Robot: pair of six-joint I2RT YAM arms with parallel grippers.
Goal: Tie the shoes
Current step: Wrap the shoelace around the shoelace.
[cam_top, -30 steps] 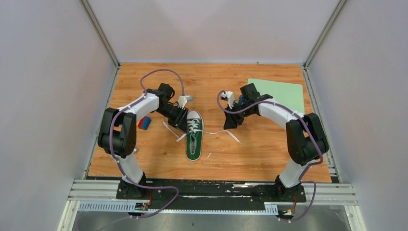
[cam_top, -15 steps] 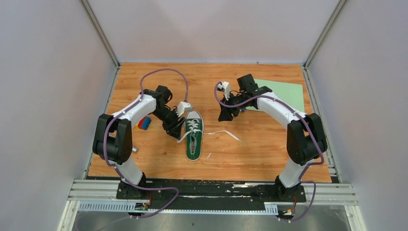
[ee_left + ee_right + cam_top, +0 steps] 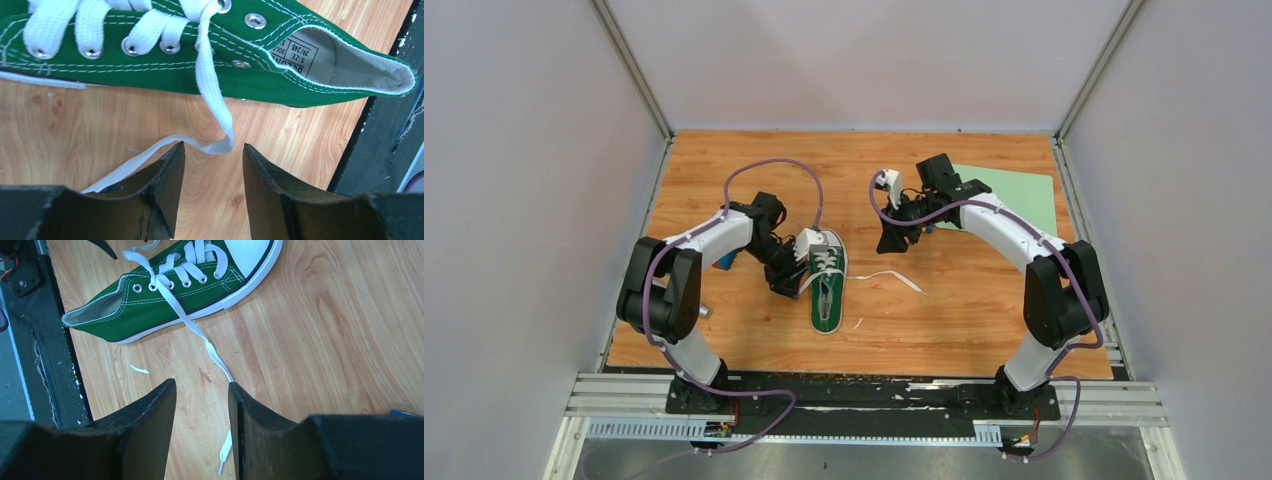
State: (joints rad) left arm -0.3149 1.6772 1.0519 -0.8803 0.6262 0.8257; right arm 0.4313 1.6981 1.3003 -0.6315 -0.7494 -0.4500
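The green shoe (image 3: 827,287) lies in the middle of the table, with its white toe cap pointing to the back. My left gripper (image 3: 786,279) hangs at its left side and is open. In the left wrist view the shoe (image 3: 165,70) fills the top, and a white lace (image 3: 214,95) drops from the eyelets, curls between the open fingertips of the left gripper (image 3: 213,147) and runs off under the left finger. My right gripper (image 3: 891,242) hovers right of the toe, open. Below the right gripper (image 3: 201,383), the other lace (image 3: 212,352) trails from the shoe (image 3: 165,295) past the right finger.
A light green mat (image 3: 1016,196) lies at the back right. A red and blue object (image 3: 724,262) sits behind the left arm, partly hidden. A small white scrap (image 3: 858,323) lies right of the heel. The black rail (image 3: 372,145) borders the table's near edge.
My left gripper has moved nearer and lower, up to the shoe's left side, and opened wider. My right gripper has drawn back and left a little, and it too has opened.
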